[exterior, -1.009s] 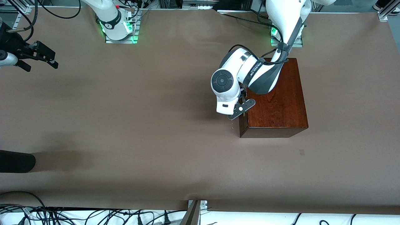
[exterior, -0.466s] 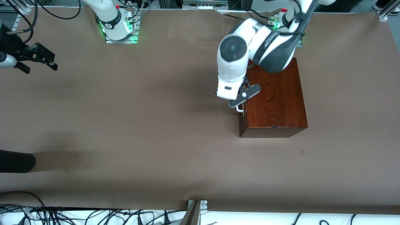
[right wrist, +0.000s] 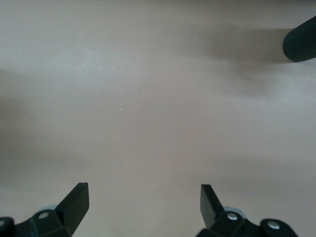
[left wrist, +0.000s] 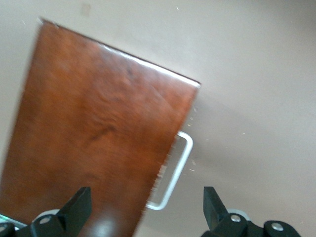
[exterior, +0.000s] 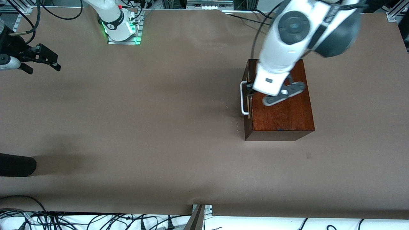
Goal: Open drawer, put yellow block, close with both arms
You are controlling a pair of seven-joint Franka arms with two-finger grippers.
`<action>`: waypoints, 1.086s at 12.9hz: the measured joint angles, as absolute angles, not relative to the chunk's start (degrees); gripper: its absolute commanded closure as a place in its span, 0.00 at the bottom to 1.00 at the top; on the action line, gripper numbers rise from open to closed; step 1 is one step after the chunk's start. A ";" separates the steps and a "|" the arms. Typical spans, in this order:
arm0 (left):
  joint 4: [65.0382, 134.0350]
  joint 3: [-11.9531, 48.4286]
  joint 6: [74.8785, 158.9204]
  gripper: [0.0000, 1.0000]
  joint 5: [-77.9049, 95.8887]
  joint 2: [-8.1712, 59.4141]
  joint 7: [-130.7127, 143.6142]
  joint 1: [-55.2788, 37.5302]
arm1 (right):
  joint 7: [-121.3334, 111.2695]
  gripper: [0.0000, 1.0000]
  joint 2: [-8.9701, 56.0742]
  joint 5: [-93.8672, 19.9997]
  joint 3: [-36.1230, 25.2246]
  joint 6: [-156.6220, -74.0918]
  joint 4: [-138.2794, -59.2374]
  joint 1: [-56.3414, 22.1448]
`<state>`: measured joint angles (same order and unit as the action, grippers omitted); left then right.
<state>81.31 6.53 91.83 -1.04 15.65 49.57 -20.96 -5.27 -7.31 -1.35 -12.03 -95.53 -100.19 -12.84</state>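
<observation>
The dark wooden box (exterior: pixel 281 108) stands toward the left arm's end of the table. Its drawer is shut, and the white handle (exterior: pixel 244 97) on the drawer front faces the right arm's end. My left gripper (exterior: pixel 251 91) is open and empty, up in the air over the box's top edge above the handle. The left wrist view shows the box top (left wrist: pixel 98 128) and the handle (left wrist: pixel 173 173) between the spread fingers. My right gripper (exterior: pixel 44 69) is open and empty over bare table at the right arm's end. The yellow block is not in view.
A dark rounded object (exterior: pixel 16 164) lies at the table's edge at the right arm's end, nearer the front camera; it also shows in the right wrist view (right wrist: pixel 301 44). Brown table cover (exterior: pixel 143 127) stretches between the arms. Cables run along the front edge.
My left arm has lifted away from the drawer front and swung up over the box, uncovering the handle. The right gripper has barely moved.
</observation>
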 measured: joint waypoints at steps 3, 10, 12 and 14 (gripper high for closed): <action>82.87 6.29 89.05 0.00 -0.82 10.88 35.88 -14.67 | -5.28 0.00 -7.67 -1.34 -12.03 -95.30 -100.30 -12.84; 92.62 -3.41 87.56 0.00 -0.86 -1.08 9.61 -10.56 | -5.35 0.00 -7.87 -1.33 -12.00 -95.23 -100.37 -12.85; 93.57 -5.41 87.79 0.00 -1.46 -2.21 5.77 -10.38 | -5.36 0.00 -7.93 -1.33 -12.00 -95.23 -100.37 -12.85; 93.94 -5.71 87.94 0.00 -1.58 -2.63 5.16 -10.38 | -5.37 0.00 -7.95 -1.33 -11.99 -95.23 -100.37 -12.85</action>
